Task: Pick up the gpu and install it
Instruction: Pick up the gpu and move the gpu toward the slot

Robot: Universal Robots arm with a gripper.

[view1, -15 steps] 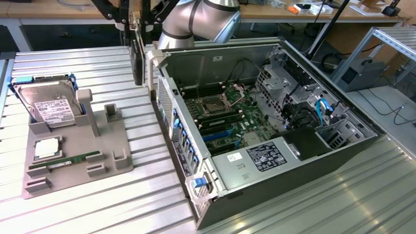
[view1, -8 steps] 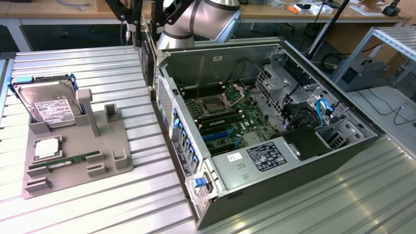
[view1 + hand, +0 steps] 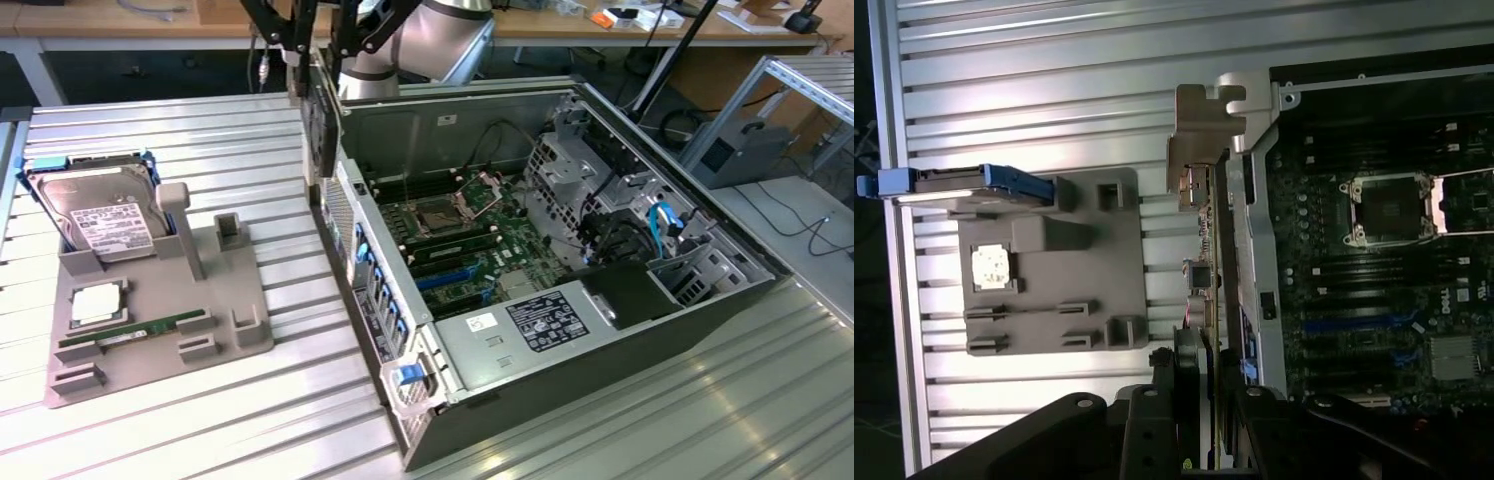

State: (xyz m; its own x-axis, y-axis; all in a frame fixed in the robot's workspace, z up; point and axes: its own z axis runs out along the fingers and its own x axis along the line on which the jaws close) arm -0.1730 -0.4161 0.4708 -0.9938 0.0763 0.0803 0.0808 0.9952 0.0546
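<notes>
The gpu is a thin black card hanging on edge in the air, just over the open computer case's wall nearest the grey holder. My gripper is shut on its upper edge. The wrist view looks down along the card: the gpu appears edge-on between my two black fingers, and its pale metal bracket sticks out at the far end. The card lines up along the case wall, beside the motherboard. It is held clear of the board's slots.
A grey holder on the ribbed metal table at the exterior view's left carries a silver hard drive, a processor chip and a green memory stick. Inside the case sit the CPU socket, blue slots and a power supply.
</notes>
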